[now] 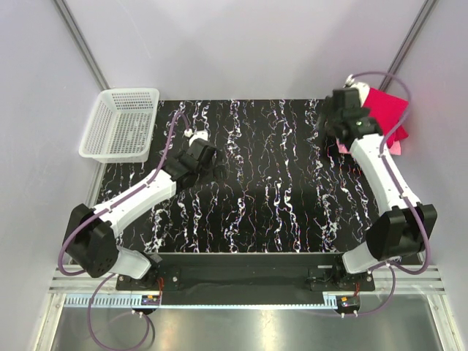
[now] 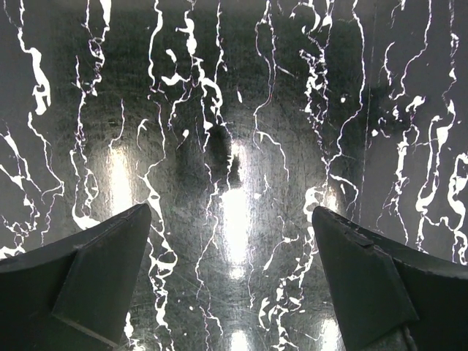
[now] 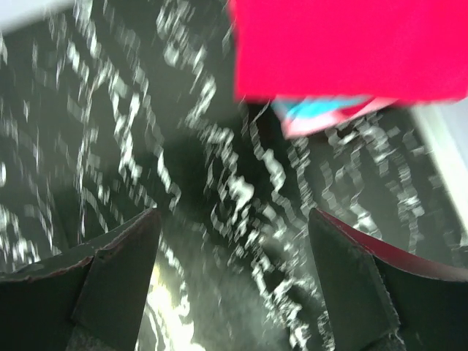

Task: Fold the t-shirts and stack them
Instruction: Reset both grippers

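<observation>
T-shirts point(image 1: 386, 110): folded in a stack at the far right corner of the counter point(image 1: 256, 197), which was black with white veining.
Stack order: crimson shirt point(image 3: 351, 44) on top, with the edges of a cyan shirt point(image 3: 322, 108) and a pink shirt point(image 3: 325, 129) showing beneath it.
Right arm point(image 1: 380, 168): extended from its base toward the far right corner, its wrist just beside the stack's left edge.
Right pincer point(image 3: 234, 213): fingers wide apart with nothing between them, over bare counter close to the stack. Its wrist view was blurred.
Left arm point(image 1: 135, 197): bent at the elbow and angled inward, its wrist over the left-centre of the counter, well apart from the stack.
Left pincer point(image 2: 230, 210): fingers wide apart, grasping nothing, pointed down at the counter.
Basket point(image 1: 131, 91): white plastic mesh, upright with its mouth up, at the far left corner.
</observation>
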Motion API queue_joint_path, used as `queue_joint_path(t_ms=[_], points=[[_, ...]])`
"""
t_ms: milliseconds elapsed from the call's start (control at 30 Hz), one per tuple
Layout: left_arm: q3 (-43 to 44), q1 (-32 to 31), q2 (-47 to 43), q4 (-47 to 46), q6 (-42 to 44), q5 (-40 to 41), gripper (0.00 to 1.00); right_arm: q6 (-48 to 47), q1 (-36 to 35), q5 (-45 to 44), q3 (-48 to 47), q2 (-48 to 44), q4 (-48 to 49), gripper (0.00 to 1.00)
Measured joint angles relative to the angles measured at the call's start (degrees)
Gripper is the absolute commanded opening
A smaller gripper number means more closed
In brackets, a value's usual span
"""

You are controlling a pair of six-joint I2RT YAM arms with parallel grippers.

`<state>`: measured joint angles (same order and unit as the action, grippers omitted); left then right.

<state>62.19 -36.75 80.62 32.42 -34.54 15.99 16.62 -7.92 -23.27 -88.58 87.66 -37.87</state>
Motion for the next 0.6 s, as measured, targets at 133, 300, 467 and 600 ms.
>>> queue_joint_path(t_ms=[133, 300, 467, 600], points=[[0.0, -0.39, 0.0, -0.94, 0.09, 0.83, 0.99, 1.6, -4.81, 0.48, 8.59, -1.81, 0.85, 0.88], [0.0, -0.61, 0.07, -1.84, 0.28, 1.99, 0.99, 3.96, -9.46, 0.98, 17.09, -2.95, 1.22, 0.88], [0.0, -0.68, 0.85, -2.47, 0.66, 3.02, 0.99, 6.34, -13.75, 2.45, 20.96, -3.96, 2.16, 0.87], [0.0, -0.72, 1.62, -2.51, 0.68, 3.21, 0.99, 8.52, -18.84, 3.43, 22.36, -4.02, 3.5, 0.87]])
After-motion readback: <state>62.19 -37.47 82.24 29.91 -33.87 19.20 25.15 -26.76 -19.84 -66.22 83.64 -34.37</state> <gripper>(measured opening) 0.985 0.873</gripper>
